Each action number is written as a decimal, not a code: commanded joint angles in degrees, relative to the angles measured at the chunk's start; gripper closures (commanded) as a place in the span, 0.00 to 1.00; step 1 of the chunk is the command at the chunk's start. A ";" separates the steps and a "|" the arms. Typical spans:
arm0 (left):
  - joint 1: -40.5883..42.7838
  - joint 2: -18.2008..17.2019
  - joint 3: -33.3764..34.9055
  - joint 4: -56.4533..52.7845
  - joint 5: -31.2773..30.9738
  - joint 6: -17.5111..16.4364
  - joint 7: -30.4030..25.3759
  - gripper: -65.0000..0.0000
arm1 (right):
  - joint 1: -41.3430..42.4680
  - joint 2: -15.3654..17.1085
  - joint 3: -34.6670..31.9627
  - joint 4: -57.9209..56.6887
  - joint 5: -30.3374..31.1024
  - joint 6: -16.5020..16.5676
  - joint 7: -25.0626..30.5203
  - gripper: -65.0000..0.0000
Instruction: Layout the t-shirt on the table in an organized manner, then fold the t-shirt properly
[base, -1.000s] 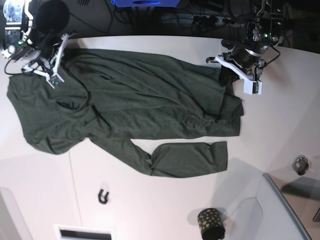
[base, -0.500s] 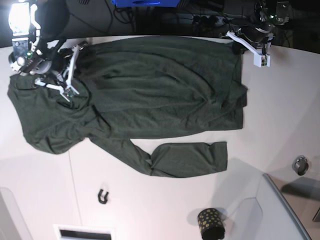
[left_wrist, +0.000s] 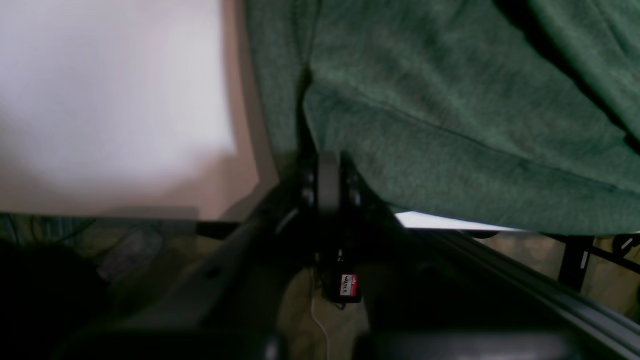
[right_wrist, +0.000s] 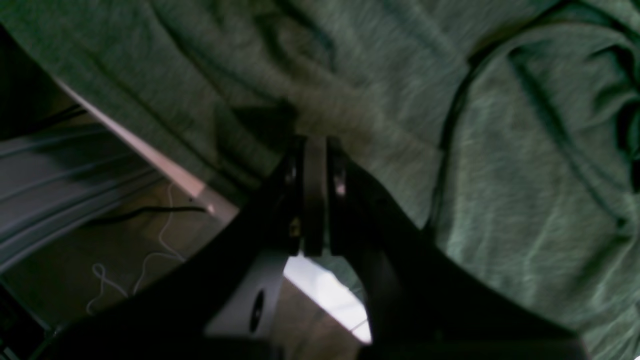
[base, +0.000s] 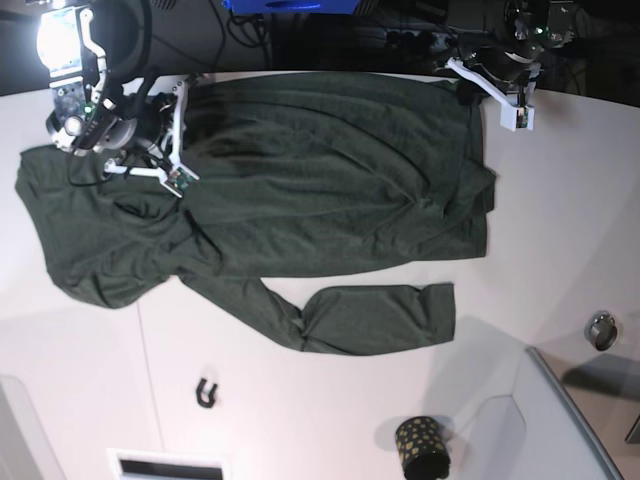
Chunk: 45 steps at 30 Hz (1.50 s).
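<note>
Dark green shirt (base: 300, 190) spread on the white table (base: 330, 420).
It fills the upper half of the base view, wrinkled, top edge along the table's far rim, one long sleeve lying toward centre.

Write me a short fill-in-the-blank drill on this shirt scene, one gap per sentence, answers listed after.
1. The t-shirt spread on the table is dark ____ in colour.
2. The left hand is shut on the shirt's ____.
3. In the base view, the black cup is patterned with gold ____.
4. The right hand is ____ on a pinch of the shirt.

Missing words: green; edge; dots; shut
</note>
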 joint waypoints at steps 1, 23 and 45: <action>0.75 -0.40 -0.46 0.98 -0.13 -0.07 -0.93 0.92 | 0.38 0.24 0.39 0.34 0.47 0.08 0.72 0.98; -4.08 3.38 -5.92 2.82 -0.21 -0.34 -0.93 0.41 | 0.56 0.24 0.39 -0.01 0.29 0.08 0.72 0.98; -7.25 3.38 -1.43 -3.42 -0.21 -0.34 -1.02 0.94 | 0.47 0.42 0.74 -0.01 0.20 0.08 0.72 0.98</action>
